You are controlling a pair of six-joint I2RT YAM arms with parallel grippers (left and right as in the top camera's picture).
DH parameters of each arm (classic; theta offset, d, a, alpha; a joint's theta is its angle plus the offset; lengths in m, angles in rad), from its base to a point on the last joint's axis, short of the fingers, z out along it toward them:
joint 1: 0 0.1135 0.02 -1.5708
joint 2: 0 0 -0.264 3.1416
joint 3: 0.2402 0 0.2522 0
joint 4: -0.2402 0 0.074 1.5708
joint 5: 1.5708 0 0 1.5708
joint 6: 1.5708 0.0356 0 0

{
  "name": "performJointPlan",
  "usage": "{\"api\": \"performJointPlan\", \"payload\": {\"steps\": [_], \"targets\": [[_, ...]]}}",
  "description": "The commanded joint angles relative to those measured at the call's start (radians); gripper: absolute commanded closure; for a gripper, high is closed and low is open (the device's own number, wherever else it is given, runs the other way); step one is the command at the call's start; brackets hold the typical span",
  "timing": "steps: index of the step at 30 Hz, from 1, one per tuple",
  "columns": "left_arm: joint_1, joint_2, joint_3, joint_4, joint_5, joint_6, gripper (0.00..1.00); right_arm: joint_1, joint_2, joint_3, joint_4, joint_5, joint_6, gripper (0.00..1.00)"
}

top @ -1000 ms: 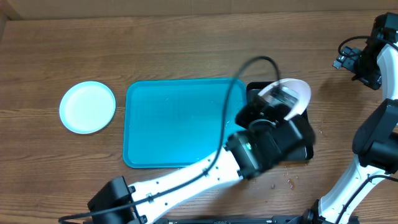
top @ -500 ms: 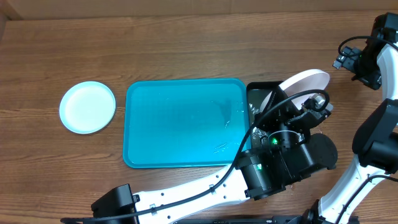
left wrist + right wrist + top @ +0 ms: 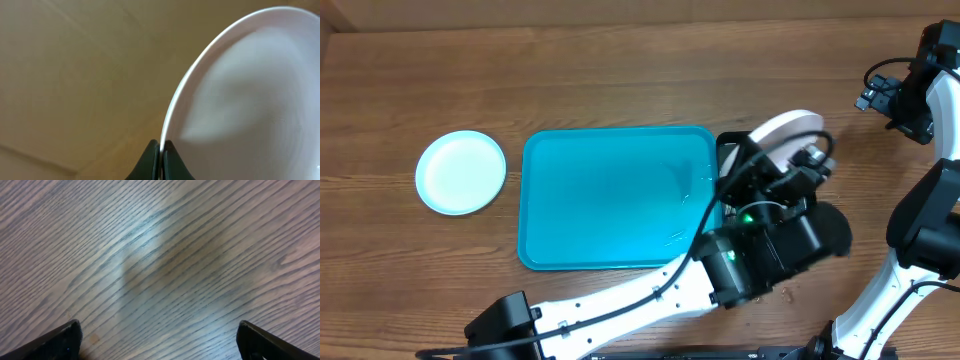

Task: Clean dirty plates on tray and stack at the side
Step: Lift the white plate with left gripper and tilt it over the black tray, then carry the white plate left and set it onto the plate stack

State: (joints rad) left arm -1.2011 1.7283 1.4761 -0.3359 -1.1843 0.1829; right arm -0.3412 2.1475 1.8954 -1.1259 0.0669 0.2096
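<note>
Light blue plate [image 3: 460, 172] lay left of the empty tray [image 3: 610, 200], while over the black tray [image 3: 728, 143] the left gripper [image 3: 161, 150], clamped on the rim of the white plate [image 3: 790, 128], had swung it back leftward, likely toward stacking, and the right gripper [image 3: 160, 342] gaped.

One white plate [image 3: 790, 125], one blue plate [image 3: 460, 172], two trays [image 3: 610, 200] [image 3: 727, 143].

We see soft, even light; pale glare streaks the table [image 3: 150, 245] under the right wrist; the white plate [image 3: 250, 100] looks blurred.
</note>
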Motion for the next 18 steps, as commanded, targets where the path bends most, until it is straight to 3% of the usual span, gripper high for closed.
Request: {"api": "performJointPlan", "payload": {"steps": [1,5,11,13,18], "targets": [[0.056,-0.015,0.017,-0.126,0.158,-0.328,0.96,-0.001,-0.027,0.012,0.003,0.002,0.008,0.00],[0.163,-0.015,0.017,-0.299,0.429,-0.576,0.96,-0.001,-0.027,0.012,0.003,0.002,0.008,0.00],[0.393,-0.016,0.017,-0.489,0.537,-1.011,0.96,-0.001,-0.027,0.012,0.003,0.002,0.008,0.00],[0.488,-0.016,0.017,-0.530,0.583,-1.078,0.96,-0.001,-0.027,0.012,0.003,0.002,0.008,0.00],[0.713,-0.016,0.017,-0.565,0.760,-1.075,0.96,-0.001,-0.027,0.012,0.003,0.002,0.008,0.00]]}}
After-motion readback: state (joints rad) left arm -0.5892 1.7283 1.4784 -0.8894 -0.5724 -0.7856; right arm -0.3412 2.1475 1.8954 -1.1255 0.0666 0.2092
